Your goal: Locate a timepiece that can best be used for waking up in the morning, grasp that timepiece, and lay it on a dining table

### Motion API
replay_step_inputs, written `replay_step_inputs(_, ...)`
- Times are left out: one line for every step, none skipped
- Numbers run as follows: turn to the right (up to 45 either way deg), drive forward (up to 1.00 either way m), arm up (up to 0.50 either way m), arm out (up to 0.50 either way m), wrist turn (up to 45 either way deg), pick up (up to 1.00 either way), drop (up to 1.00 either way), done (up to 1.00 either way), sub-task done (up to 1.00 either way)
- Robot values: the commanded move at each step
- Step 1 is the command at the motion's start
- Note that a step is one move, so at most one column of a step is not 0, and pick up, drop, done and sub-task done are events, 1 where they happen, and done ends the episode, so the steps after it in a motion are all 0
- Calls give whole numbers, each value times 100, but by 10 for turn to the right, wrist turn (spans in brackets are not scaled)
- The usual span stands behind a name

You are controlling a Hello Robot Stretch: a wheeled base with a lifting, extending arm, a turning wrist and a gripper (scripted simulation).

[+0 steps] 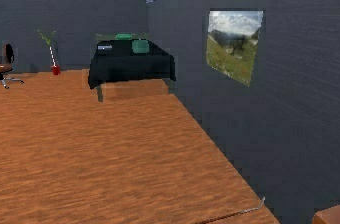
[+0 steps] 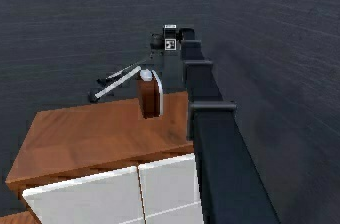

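At wood-topped counter: grasp pending.
Pincer is hanging near brown block; cannot tell if holding; delivery is waiting.

One picture hangs on the wall. There is one desk under a dark cloth, one potted plant and one office chair. One dresser has two white drawers, with one brown clock on top. One arm.
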Motion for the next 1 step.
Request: replay_step_inputs(0, 0, 0, 0, 450, 0, 0, 0, 0)
